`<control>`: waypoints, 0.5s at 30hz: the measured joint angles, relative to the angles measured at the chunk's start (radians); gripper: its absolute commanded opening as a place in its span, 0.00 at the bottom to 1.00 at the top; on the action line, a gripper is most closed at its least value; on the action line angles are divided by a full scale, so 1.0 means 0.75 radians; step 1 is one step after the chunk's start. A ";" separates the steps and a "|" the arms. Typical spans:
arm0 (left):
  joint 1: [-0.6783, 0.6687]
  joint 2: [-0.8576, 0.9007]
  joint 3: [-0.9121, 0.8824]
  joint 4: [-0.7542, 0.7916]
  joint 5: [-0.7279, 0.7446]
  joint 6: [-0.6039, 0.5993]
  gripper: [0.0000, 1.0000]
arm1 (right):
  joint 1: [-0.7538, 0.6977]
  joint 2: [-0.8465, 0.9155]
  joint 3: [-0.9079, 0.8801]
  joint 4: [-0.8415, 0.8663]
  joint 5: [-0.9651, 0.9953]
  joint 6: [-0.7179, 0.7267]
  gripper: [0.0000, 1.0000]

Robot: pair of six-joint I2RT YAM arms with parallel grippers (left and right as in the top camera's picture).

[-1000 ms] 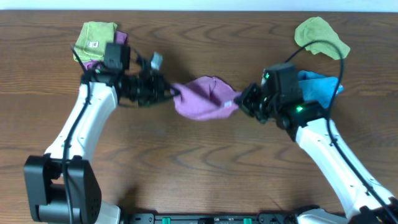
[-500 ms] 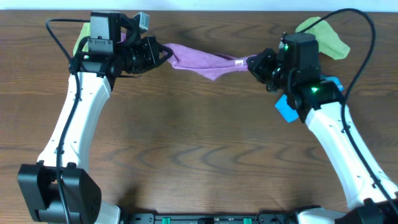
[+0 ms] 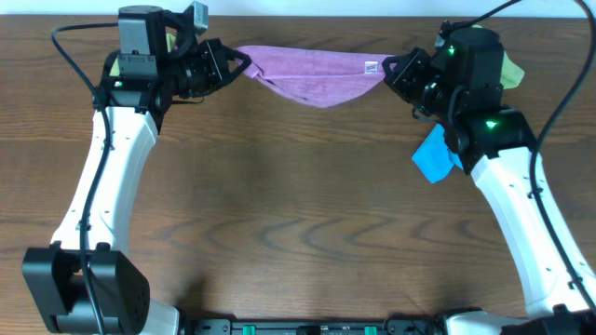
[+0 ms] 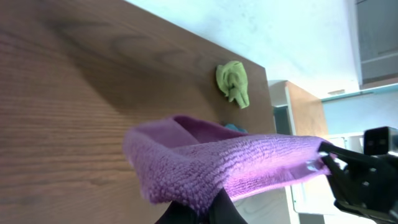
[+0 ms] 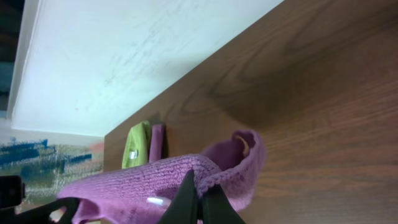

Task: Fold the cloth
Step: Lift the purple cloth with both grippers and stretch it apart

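Over brown wooden table (image 3: 279,195), left gripper (image 3: 242,61) and right gripper (image 3: 387,70) clamp lilac microfibre cloth (image 3: 312,79); all three cameras reveal white wall (image 5: 124,50).

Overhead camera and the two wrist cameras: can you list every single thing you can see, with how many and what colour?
purple cloth: one, lilac, held up and stretched between the two grippers near the table's far edge
white tag: one, white, on the purple cloth's edge near the right gripper
blue cloth: one, bright blue, on the table, partly hidden by the right arm
crumpled green cloth: one, lime green, far right corner
folded green cloth: one, lime green, far left corner
second purple cloth: one, only an edge shows, beside the folded green cloth
table: one, brown wood
left gripper: one, black, shut on the purple cloth
right gripper: one, black, shut on the purple cloth
left arm, right arm: two, white and black
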 measured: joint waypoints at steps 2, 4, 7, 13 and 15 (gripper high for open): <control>0.001 0.000 0.014 0.000 0.019 -0.003 0.06 | 0.000 0.000 0.006 -0.026 -0.002 -0.008 0.02; 0.004 0.000 0.022 -0.023 0.045 -0.002 0.06 | 0.000 0.000 0.008 -0.061 -0.006 -0.021 0.02; 0.005 0.000 0.031 -0.176 0.075 0.049 0.06 | 0.001 0.000 0.012 -0.189 -0.010 -0.048 0.01; 0.004 -0.006 0.038 -0.627 0.025 0.301 0.06 | 0.024 -0.030 0.014 -0.504 -0.009 -0.122 0.02; 0.002 -0.022 0.038 -0.749 -0.032 0.390 0.06 | 0.053 -0.073 0.014 -0.623 0.010 -0.135 0.01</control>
